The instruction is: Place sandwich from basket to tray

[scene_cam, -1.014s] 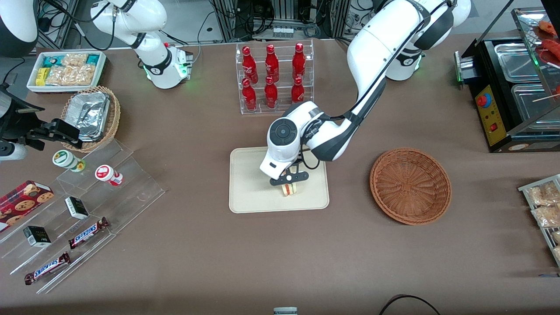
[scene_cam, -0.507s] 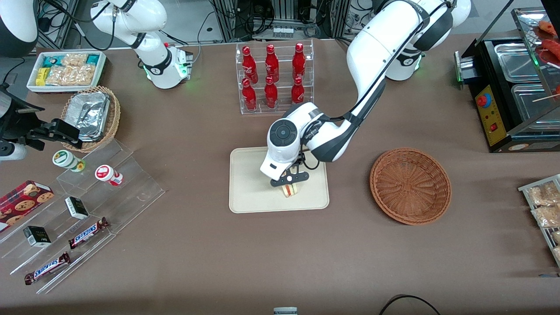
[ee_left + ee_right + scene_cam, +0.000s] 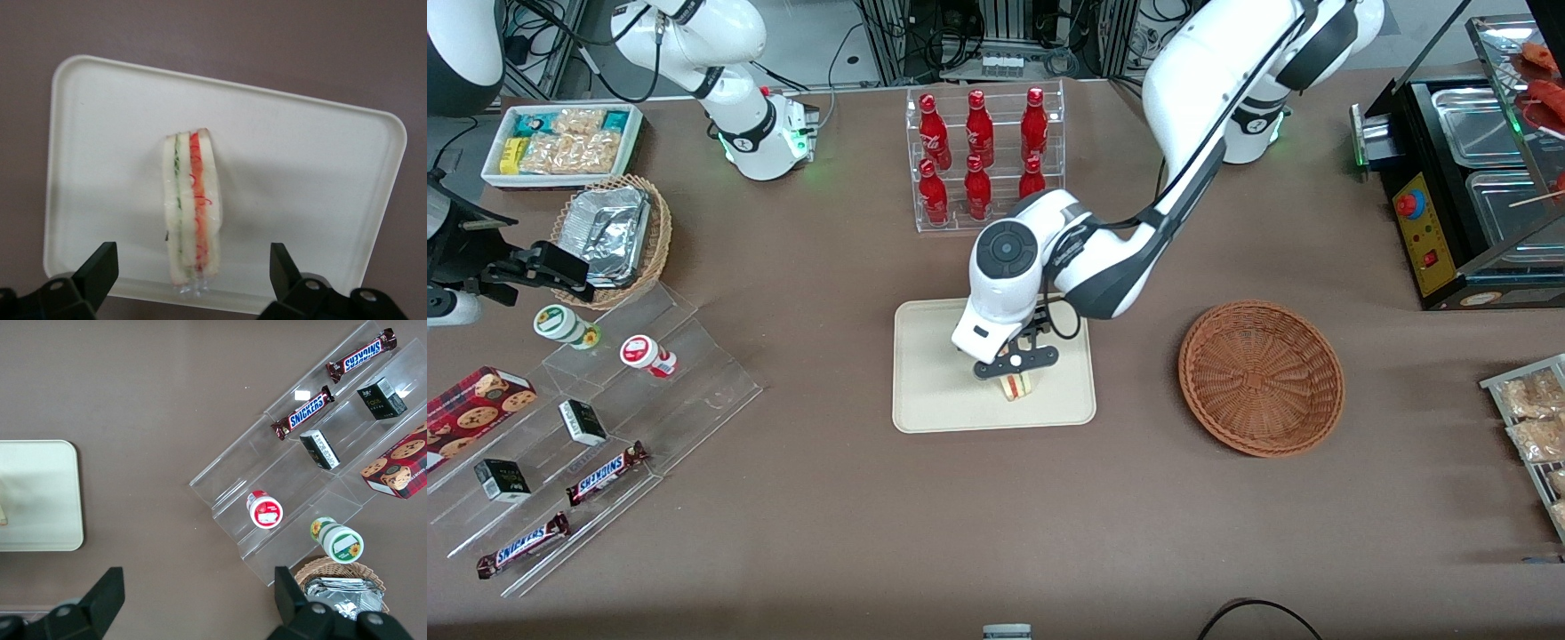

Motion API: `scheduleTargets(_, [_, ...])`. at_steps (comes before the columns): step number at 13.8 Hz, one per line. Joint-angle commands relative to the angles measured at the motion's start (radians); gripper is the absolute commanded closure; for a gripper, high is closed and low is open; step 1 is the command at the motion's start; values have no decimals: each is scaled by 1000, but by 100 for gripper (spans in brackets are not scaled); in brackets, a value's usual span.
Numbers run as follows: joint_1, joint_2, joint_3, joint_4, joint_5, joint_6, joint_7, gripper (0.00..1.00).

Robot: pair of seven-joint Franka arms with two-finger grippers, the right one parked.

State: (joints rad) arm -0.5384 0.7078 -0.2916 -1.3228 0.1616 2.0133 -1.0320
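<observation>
- Standing on its edge at centre frame, the pale triangular sandwich rested on the flat cream rectangular tray.
- The gripper hovered above it, fingers apart.

Not much happening here tbh, but the left arm has lifted a bit: its wrist and elbow section now sit higher up in the front view than a second ago, closer to the rack of red bottles. The gripper has risen slightly above the sandwich and its fingers now stand wide apart with the sandwich standing free on the tray.
</observation>
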Motion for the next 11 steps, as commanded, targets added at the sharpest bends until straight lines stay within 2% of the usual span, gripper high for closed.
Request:
scheduleTargets(1, [26, -66, 15, -9, 13, -71, 130, 0])
scheduleTargets(6, [147, -154, 17, -42, 10, -212, 232, 0])
scheduleTargets(11, [271, -232, 14, -124, -4, -229, 421, 0])
